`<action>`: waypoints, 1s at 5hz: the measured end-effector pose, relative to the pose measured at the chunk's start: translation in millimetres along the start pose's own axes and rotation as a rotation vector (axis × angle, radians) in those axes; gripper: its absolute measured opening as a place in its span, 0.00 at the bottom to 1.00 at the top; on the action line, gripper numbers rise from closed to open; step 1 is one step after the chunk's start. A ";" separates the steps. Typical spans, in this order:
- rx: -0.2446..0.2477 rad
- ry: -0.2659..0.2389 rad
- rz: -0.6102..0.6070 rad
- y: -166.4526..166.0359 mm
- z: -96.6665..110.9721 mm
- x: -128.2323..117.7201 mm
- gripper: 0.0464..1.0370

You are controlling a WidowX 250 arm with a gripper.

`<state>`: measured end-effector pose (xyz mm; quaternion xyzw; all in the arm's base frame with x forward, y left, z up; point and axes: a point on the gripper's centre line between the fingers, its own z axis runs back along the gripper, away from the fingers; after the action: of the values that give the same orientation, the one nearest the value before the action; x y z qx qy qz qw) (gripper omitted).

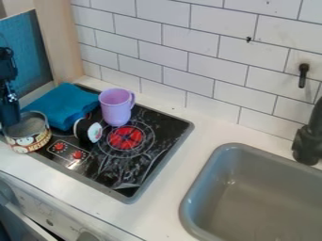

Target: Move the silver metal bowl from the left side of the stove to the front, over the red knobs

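The black gripper (9,106) hangs at the left edge, beside or over the back left rim of a round tin (31,140) with a cartoon print; whether they touch I cannot tell. Behind the tin lies a folded blue cloth (61,104), partly on the black stovetop (135,162). A purple cup (116,110) stands upright on the stovetop's back part, its handle to the right. Between tin and cup, a small black round object (84,131) with a white, patterned face rests tilted on its side.
A grey sink (252,193) is set into the white counter (165,207) at the right, with a black faucet (308,143) behind its right side. White tiled wall (189,47) runs along the back. A wooden post (60,42) stands at the back left.
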<state>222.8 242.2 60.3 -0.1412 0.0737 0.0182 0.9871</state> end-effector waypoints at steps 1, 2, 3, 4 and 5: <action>-0.040 -0.020 0.002 -6.4 -2.9 2.7 0.96; -0.099 -0.018 0.010 -18.7 -19.7 -0.5 0.96; -0.062 -0.068 0.022 -20.8 -19.5 1.0 0.96; -0.075 -0.053 0.025 -39.8 -29.1 -1.3 0.96; -0.149 -0.054 -0.041 -87.0 -28.0 -6.9 0.96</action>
<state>217.0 150.7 58.7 -0.2153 0.0428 0.0074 0.9756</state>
